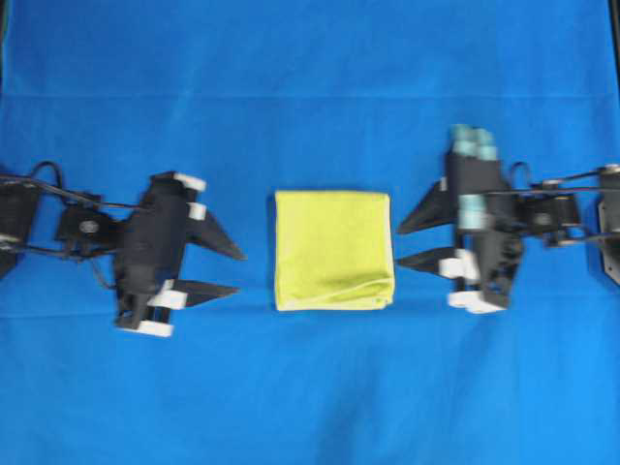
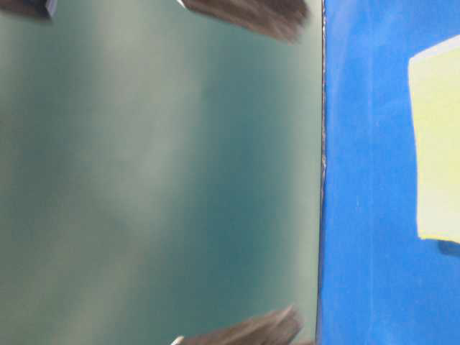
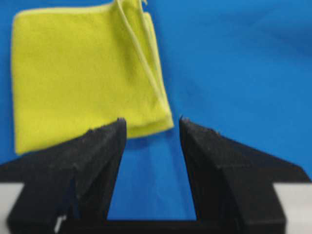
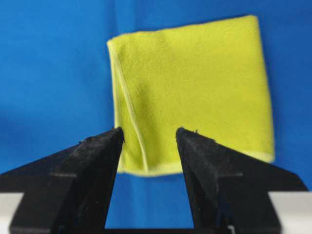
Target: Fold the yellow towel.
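Note:
The yellow towel [image 1: 333, 250] lies folded into a small, nearly square stack at the middle of the blue table. My left gripper [image 1: 239, 272] sits just left of it, open, with nothing between its fingers. In the left wrist view the towel [image 3: 83, 78] lies ahead and to the left of the left gripper [image 3: 152, 123], with only blue surface in the gap. My right gripper [image 1: 399, 246] stands open at the towel's right edge. From the right wrist, the towel's hemmed edge [image 4: 195, 87] shows beyond the right gripper [image 4: 148, 130], which holds nothing.
The blue table cover [image 1: 310, 87] spreads all around the towel. In the table-level view a green wall [image 2: 158, 180] fills the left, the table edge [image 2: 321, 180] runs down the picture, and part of the towel [image 2: 437, 144] shows at the right.

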{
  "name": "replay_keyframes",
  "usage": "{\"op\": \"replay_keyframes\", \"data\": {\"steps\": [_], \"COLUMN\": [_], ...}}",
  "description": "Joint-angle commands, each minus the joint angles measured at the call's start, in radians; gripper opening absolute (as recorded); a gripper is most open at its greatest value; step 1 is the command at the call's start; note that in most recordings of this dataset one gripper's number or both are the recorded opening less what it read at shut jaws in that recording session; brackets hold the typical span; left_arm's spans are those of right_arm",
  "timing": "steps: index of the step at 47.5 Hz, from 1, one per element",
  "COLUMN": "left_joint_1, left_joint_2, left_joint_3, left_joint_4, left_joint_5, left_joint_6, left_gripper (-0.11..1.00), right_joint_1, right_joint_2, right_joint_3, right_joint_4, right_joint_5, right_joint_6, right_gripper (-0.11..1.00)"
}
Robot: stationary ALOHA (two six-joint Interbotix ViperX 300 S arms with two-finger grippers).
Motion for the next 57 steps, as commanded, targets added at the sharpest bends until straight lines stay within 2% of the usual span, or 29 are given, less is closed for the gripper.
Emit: {"op": "replay_keyframes", "data": {"steps": [1,10,18,27,35,43,57], "left_joint_1": [0.000,0.020,0.037,0.078,0.129,0.144,0.144], "left_joint_2": [-0.094,-0.279,-0.440,-0.614,-0.733,-0.811,-0.818], "left_joint_3": [0.028,0.141,0.233,0.362,0.460,0.532,0.554], "left_joint_4": [0.000,0.000,0.000,0.000,0.000,0.000,0.000], "left_joint_5": [-0.015,-0.043,-0.043,-0.048,-0.049,-0.052,-0.066], "left_joint_6": [0.000,0.000,0.000,-0.002,-0.009,-0.017,-0.018], "left_gripper": [0.45,0.45,0.45,0.45,0.45,0.45,0.44], "right_joint_1": [-0.023,-0.046,-0.072,-0.115,-0.172,-0.212,-0.215], "right_joint_2": [-0.089,-0.267,-0.414,-0.537,-0.577,-0.561,-0.540], "right_joint_3": [0.029,0.120,0.219,0.357,0.468,0.531,0.538], "right_joint_4": [-0.012,-0.048,-0.058,-0.060,-0.054,-0.049,-0.049], "right_joint_5": [-0.020,-0.044,-0.083,-0.202,-0.328,-0.407,-0.436], "right_joint_6": [0.002,0.002,0.002,0.002,0.002,0.002,0.000], "right_gripper": [0.54,0.54,0.53,0.54,0.53,0.53,0.53]}}
